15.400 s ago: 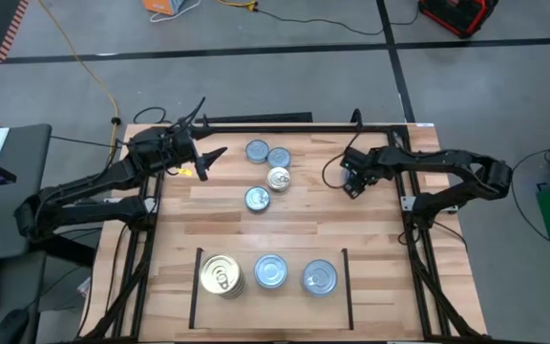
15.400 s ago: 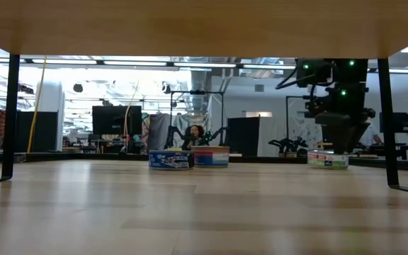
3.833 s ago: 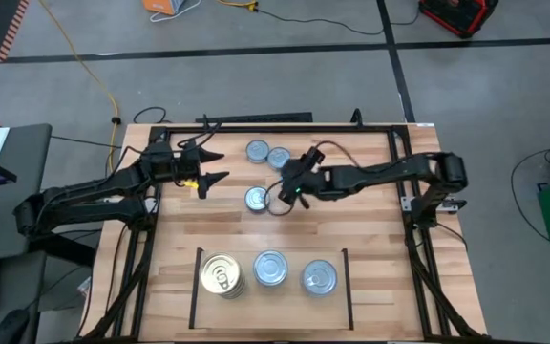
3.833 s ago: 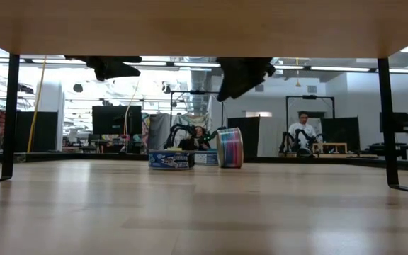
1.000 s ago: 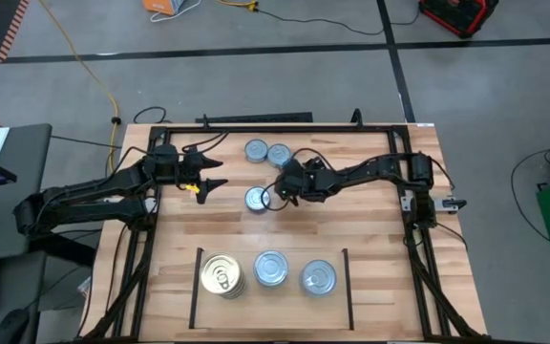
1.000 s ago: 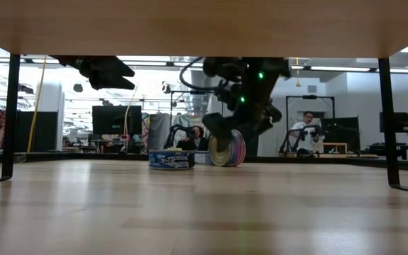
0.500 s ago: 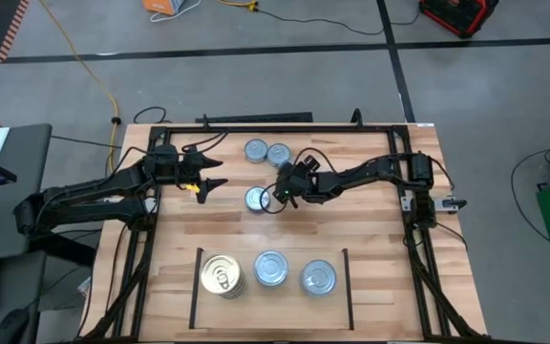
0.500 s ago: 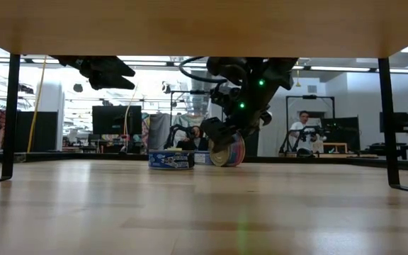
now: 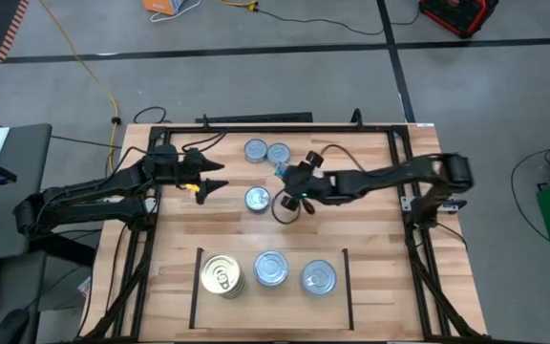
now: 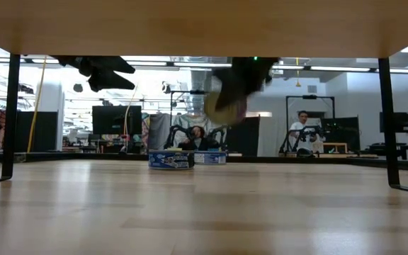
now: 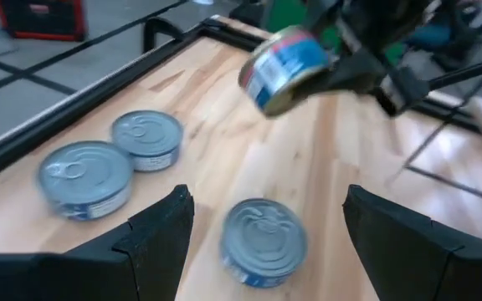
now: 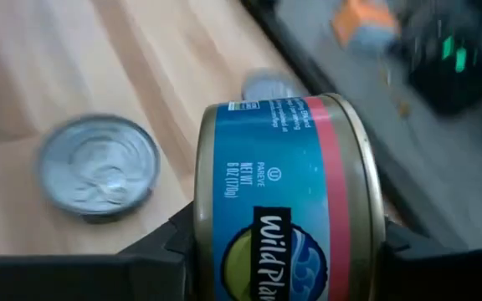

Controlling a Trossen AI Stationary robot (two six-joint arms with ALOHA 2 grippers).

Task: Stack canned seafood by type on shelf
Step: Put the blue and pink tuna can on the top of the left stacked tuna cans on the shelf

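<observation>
canned seafood is split up: three silver tins (image 9: 257,198) loose at the table's far middle, three stacks on the shelf (image 9: 199,287) near the front. left gripper (image 9: 210,178) hovers spread and empty. right gripper (image 9: 289,203) grips a gold-rimmed can (image 12: 287,205) on edge, lifted; it likely needs turning flat before stacking on the gold stack (image 9: 221,275). label reads "wild pl…", "net wt 6 oz (170g)", "pareve".

The held tin (image 12: 287,209) is showing a blue side with a red band; loose tins (image 9: 257,199) are gleaming silver on the pale wood surface (image 9: 370,248).
</observation>
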